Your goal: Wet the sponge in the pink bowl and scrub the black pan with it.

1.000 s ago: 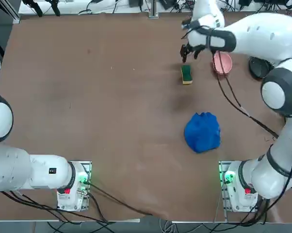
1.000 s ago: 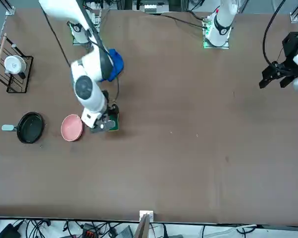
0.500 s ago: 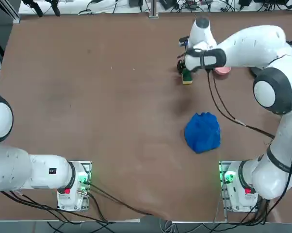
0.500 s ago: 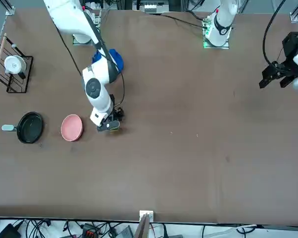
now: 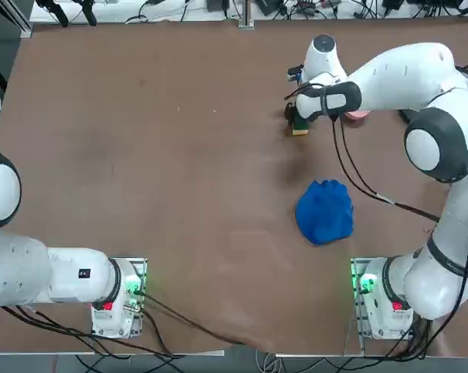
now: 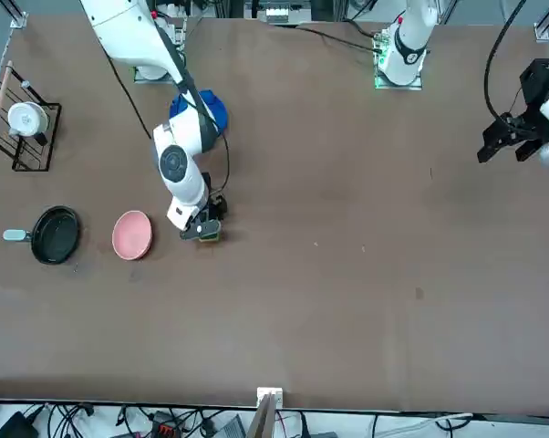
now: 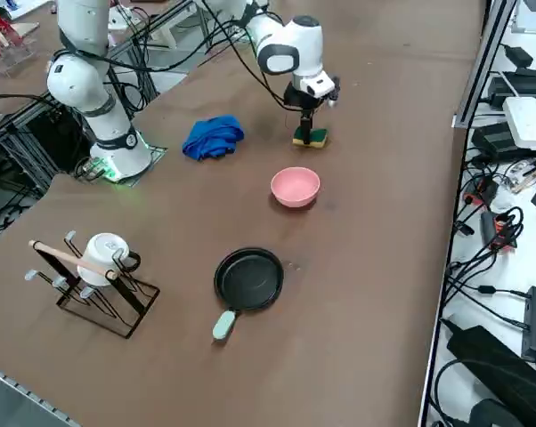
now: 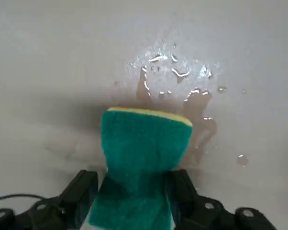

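Two fingers (image 8: 180, 191) pinch the sponge (image 8: 143, 158) (no writing).

The sponge (image 8: 145, 158) between the black fingers (image 8: 82, 191) of the hand (image 8: 134, 196) is dark green on top with a thin yellow layer under it. The arm above the hand is white with dark grey joints. The surface (image 5: 179, 171) is plain brown, with clear glistening drops just past the sponge. Beside the hand sits the pale pink bowl (image 7: 295, 188), plain inside. Beyond the bowl is the black pan (image 7: 249, 279) with a pale greenish handle. On the hand's other side lies a bright blue cloth (image 7: 213, 136).
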